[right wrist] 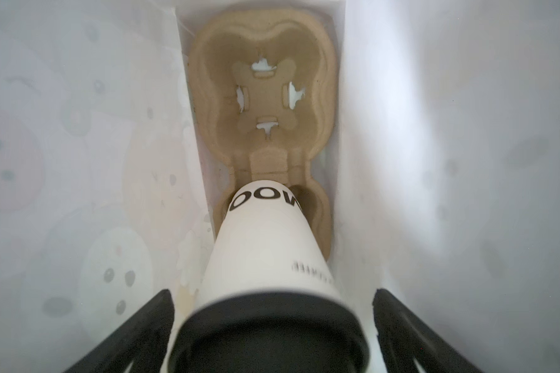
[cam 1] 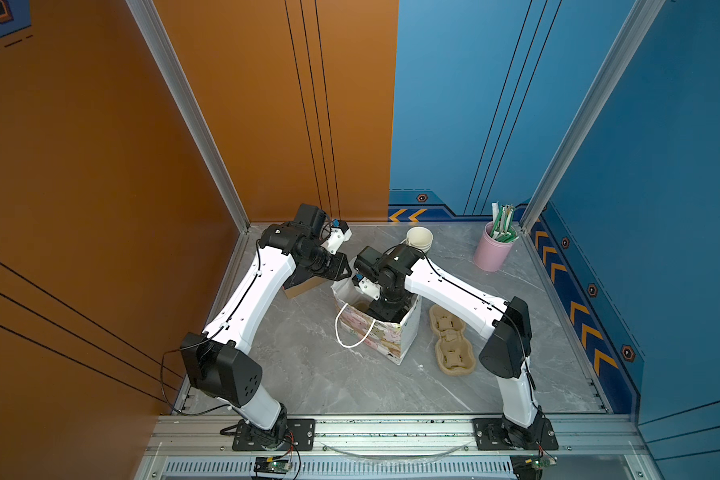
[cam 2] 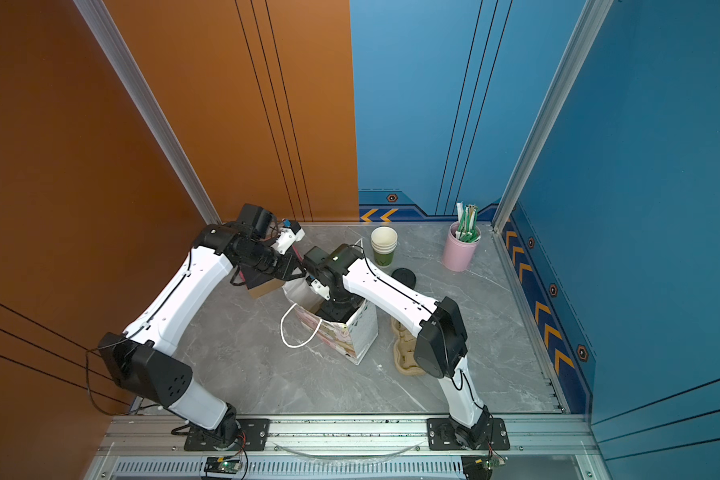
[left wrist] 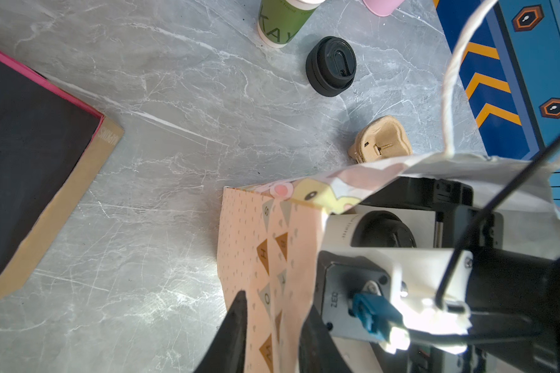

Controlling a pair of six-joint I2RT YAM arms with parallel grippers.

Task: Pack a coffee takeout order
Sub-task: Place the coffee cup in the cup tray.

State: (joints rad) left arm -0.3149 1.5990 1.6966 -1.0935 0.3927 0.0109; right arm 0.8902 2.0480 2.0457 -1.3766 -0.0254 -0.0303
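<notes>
Right arm [cam 1: 445, 286] bent down into the bag [cam 1: 387, 336], the right gripper [right wrist: 272, 292] spread clear of the cup [right wrist: 265, 245] seated in the carrier [right wrist: 262, 97] there. Left gripper [left wrist: 272, 310], left arm [cam 1: 254, 291] reaching forward, part open about the bag's rim.

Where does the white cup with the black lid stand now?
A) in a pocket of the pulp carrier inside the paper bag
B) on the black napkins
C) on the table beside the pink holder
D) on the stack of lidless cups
A: in the right wrist view the cup sits in a pocket of the carrier, between the walls of the bag.
</notes>
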